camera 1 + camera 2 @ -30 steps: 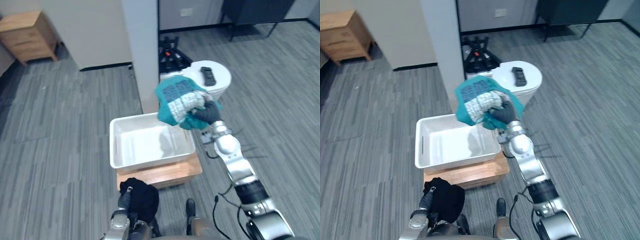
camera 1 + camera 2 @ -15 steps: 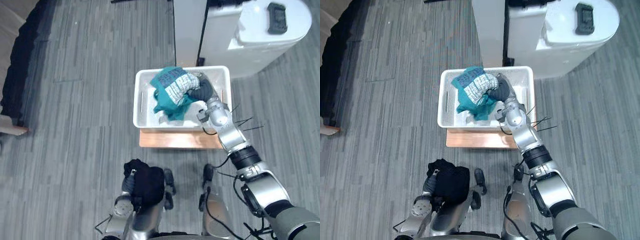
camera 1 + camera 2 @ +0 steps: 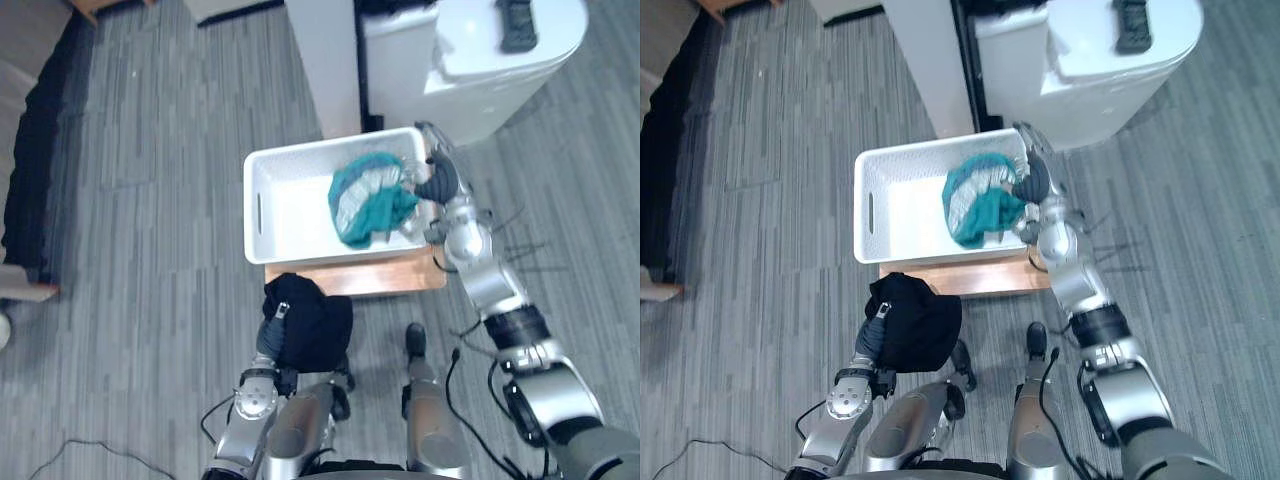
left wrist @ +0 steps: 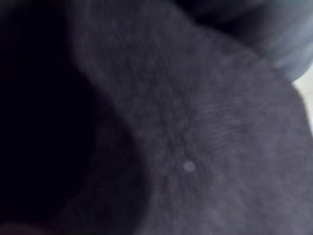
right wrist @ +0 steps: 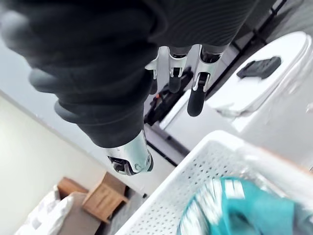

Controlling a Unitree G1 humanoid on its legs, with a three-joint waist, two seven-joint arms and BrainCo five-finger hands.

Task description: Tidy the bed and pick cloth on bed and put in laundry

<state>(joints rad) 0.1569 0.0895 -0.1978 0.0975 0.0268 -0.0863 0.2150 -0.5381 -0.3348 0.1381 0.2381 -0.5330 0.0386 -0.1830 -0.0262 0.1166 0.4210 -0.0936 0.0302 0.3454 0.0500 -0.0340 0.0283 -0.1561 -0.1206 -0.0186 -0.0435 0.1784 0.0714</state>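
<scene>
A teal cloth (image 3: 368, 205) is seen lying crumpled in the right half of a white laundry basket (image 3: 256, 212). The basket is set on a low wooden stand (image 3: 385, 277) on the grey floor. A pale printed patch is carried on the cloth, but the print is too small to be read.

The right hand (image 3: 440, 180) is held over the basket's right rim, just beside the cloth. In the right wrist view its fingers (image 5: 195, 97) are shown straight and loose, with nothing grasped. There the teal cloth is seen down inside the perforated basket wall, clear of the fingertips.

A bundled black cloth (image 3: 312, 325) is carried at the left hand (image 3: 873, 338), low and near the robot, on the near side of the stand. The left hand's fingers are buried in that cloth, and they are clenched. Dark fabric is shown close up in the left wrist view.

Beyond the basket a white toilet (image 3: 550, 40) is seen, with a black device (image 3: 514, 22) laid on it; no marking on the device can be made out.
</scene>
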